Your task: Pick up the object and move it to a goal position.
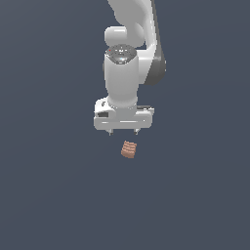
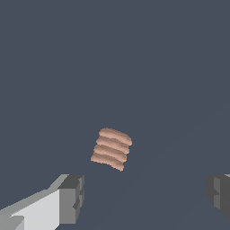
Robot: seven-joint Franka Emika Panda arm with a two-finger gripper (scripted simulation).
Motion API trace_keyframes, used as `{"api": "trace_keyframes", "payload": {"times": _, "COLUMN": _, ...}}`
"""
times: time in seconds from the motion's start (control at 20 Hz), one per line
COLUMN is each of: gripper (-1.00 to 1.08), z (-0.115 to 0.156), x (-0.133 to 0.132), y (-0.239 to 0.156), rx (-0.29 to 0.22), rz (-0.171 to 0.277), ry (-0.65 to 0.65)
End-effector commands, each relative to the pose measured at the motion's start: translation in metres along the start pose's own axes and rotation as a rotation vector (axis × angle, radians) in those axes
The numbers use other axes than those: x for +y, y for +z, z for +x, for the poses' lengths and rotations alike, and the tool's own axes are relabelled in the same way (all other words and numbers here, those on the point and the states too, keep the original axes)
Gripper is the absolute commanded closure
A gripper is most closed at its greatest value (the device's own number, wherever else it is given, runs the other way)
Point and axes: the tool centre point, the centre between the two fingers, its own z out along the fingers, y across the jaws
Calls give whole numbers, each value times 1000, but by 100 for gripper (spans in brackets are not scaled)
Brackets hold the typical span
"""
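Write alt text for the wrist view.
A small reddish-brown ridged object lies on a plain dark surface, apart from the open gripper, whose two grey fingertips show at the frame's edge.

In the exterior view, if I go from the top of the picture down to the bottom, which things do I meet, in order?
Robot arm → white gripper, fingers apart → reddish-brown ridged object, just below the fingertips and not held → bare dark floor.
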Motion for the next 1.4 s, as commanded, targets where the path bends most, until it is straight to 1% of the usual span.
{"api": "trace_keyframes", "payload": {"times": 0.0, "gripper": -92, "z": 0, "x": -1, "y": 2, "rx": -2, "rz": 0, "ry": 5}}
{"api": "trace_keyframes", "payload": {"times": 0.35, "gripper": -92, "z": -1, "x": -6, "y": 24, "rx": -11, "rz": 0, "ry": 67}}
{"api": "trace_keyframes", "payload": {"times": 0.95, "gripper": -92, "z": -10, "x": -22, "y": 90, "rx": -41, "rz": -8, "ry": 262}}
{"api": "trace_keyframes", "payload": {"times": 1.35, "gripper": -92, "z": -14, "x": -26, "y": 109, "rx": -49, "rz": -13, "ry": 320}}
